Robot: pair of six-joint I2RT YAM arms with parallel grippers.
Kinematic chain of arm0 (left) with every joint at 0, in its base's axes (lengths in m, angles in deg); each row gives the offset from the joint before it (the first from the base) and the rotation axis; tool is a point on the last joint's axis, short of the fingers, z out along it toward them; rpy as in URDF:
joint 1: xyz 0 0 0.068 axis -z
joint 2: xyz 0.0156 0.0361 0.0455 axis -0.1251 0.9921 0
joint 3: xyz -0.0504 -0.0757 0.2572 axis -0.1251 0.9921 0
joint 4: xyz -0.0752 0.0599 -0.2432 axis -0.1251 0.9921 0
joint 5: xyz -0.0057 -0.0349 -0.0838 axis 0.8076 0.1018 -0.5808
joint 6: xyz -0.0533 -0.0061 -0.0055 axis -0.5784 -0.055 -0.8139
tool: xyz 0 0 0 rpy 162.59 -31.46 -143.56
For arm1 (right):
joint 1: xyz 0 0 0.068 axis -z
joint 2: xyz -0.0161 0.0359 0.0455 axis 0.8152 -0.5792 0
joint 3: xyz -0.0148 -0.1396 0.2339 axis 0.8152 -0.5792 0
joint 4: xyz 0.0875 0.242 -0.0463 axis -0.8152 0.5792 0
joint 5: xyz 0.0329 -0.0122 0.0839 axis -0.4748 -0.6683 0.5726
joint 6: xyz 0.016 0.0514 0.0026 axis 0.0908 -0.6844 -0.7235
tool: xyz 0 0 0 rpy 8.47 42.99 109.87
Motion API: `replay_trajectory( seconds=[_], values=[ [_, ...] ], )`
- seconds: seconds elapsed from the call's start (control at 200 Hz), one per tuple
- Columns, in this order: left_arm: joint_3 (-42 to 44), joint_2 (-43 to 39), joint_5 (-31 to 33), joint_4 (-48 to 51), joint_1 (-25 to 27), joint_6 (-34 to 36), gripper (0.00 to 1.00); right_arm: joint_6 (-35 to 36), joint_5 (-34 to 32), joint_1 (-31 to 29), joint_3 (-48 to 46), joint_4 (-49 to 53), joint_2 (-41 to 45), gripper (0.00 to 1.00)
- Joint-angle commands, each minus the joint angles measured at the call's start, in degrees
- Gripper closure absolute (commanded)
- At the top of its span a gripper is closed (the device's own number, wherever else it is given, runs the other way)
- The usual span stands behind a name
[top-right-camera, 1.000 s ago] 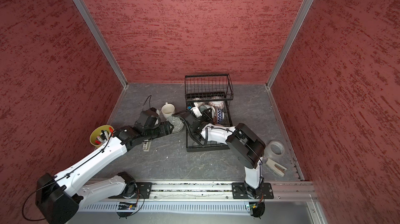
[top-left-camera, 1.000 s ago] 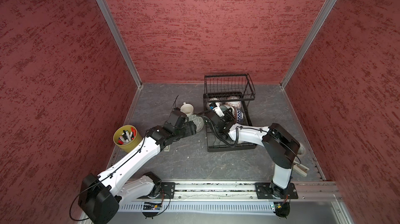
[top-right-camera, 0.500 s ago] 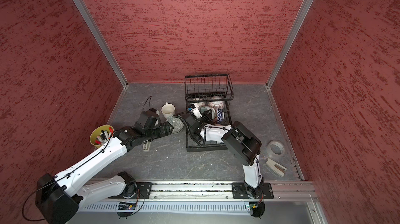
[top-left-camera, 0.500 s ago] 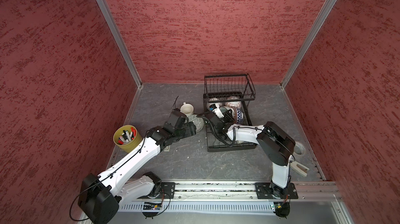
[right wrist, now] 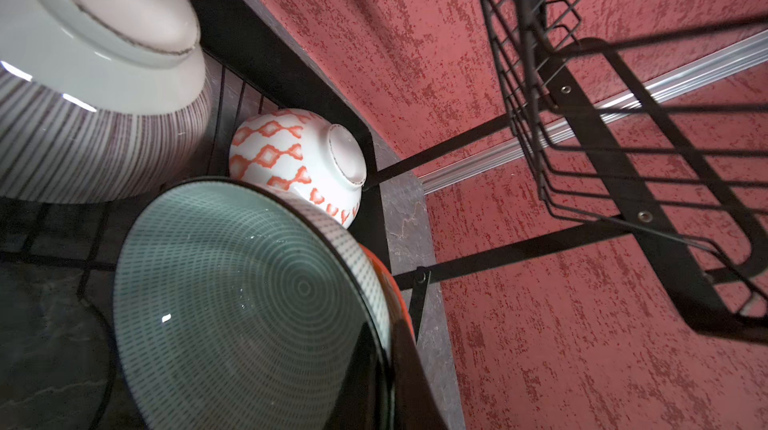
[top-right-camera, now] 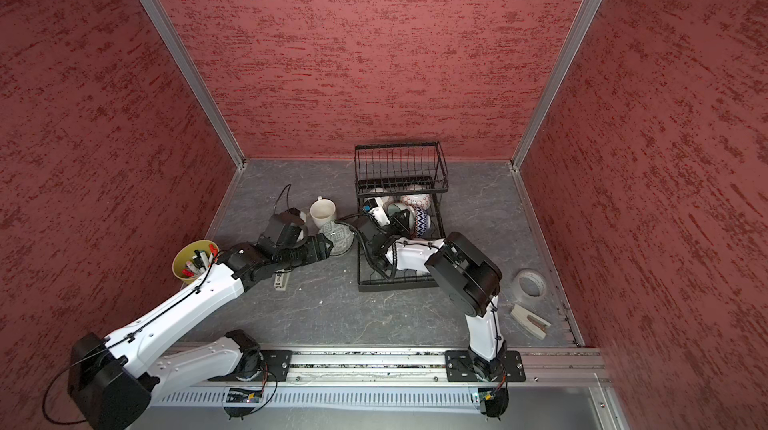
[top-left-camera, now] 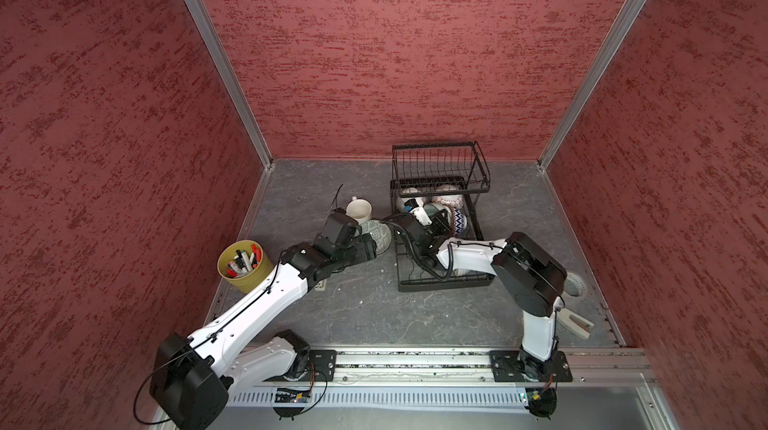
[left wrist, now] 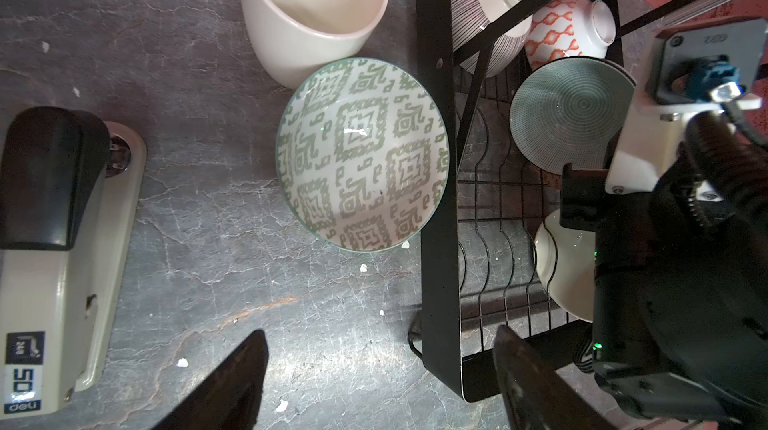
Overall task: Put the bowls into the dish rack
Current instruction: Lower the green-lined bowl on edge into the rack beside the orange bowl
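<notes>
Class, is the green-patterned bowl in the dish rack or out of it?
Out: the green-patterned bowl sits upright on the table, beside the dish rack's frame.

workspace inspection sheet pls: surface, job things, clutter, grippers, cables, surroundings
surface: grey tabletop, few white crumbs
job's things: dish rack holds striped bowl, orange bowl, teal bowl, navy bowl, cream bowl; green-patterned bowl on the table beside it
clutter: mug, stapler, marker pot, tape roll
grippers: left gripper open, empty, near the green-patterned bowl; right gripper shut on teal bowl's rim
cables: black cable looped over the rack
surroundings: red walls, front rail
</notes>
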Motion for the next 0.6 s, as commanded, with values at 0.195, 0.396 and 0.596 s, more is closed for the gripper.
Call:
replay_trajectory(
  seconds=[0.195, 0.396, 0.596],
  values=[
    [0.5, -0.8, -0.1, 0.4, -0.4, 0.4, 0.15, -8.6, 1.0, 0.3, 4.2, 8.6, -1.6, 1.0],
    [0.4, 0.0, -0.3, -0.1, -0.6, 0.6, 0.15, -20.1, 6.7, 0.2, 8.0, 21.0, -1.3, 1.0],
    [0.3, 0.4, -0.6, -0.4, -0.5, 0.6, 0.15, -27.4, 9.2, 0.1, 10.5, 28.4, -1.9, 0.97]
  ],
)
